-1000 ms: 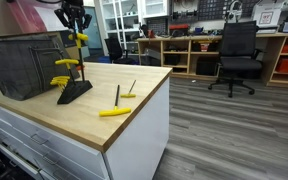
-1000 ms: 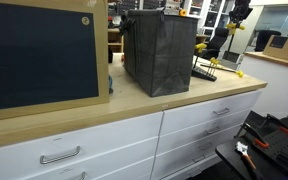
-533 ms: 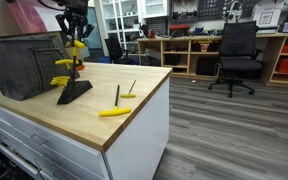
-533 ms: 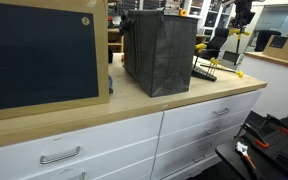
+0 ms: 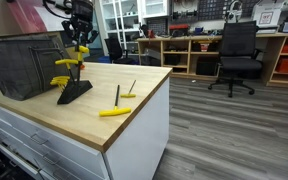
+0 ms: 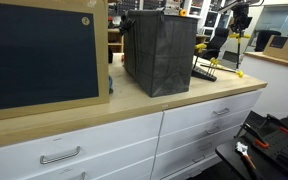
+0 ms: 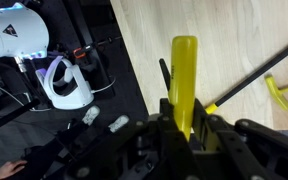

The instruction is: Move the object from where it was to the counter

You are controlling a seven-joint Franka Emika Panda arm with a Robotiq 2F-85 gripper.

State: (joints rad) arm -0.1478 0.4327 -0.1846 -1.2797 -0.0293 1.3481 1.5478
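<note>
My gripper [image 5: 79, 36] is shut on a yellow-handled hex key [image 5: 80, 47] and holds it in the air beside the black hex key rack [image 5: 72, 90] on the wooden counter [image 5: 134, 115]. In the wrist view the hex key [image 7: 184, 75] sticks out from between the gripper's [image 7: 188, 125] jaws, over the counter. The gripper [image 6: 237, 20] and hex key [image 6: 236, 33] also show far off in an exterior view. Several yellow-handled hex keys [image 5: 63, 64] remain on the rack. Two more hex keys lie on the counter, one [image 5: 115, 110] near the front, one [image 5: 130, 90] behind it.
A dark fabric bin [image 5: 19, 65] stands left of the rack; it is also in an exterior view [image 6: 159, 50]. An office chair [image 5: 237, 55] and shelves stand across the floor. The counter edge [image 5: 169, 78] drops off to the right.
The gripper with the yellow-handled hex key has moved slightly lower and a little to the side, away from the top of the rack. The hex keys on the counter have not moved.
</note>
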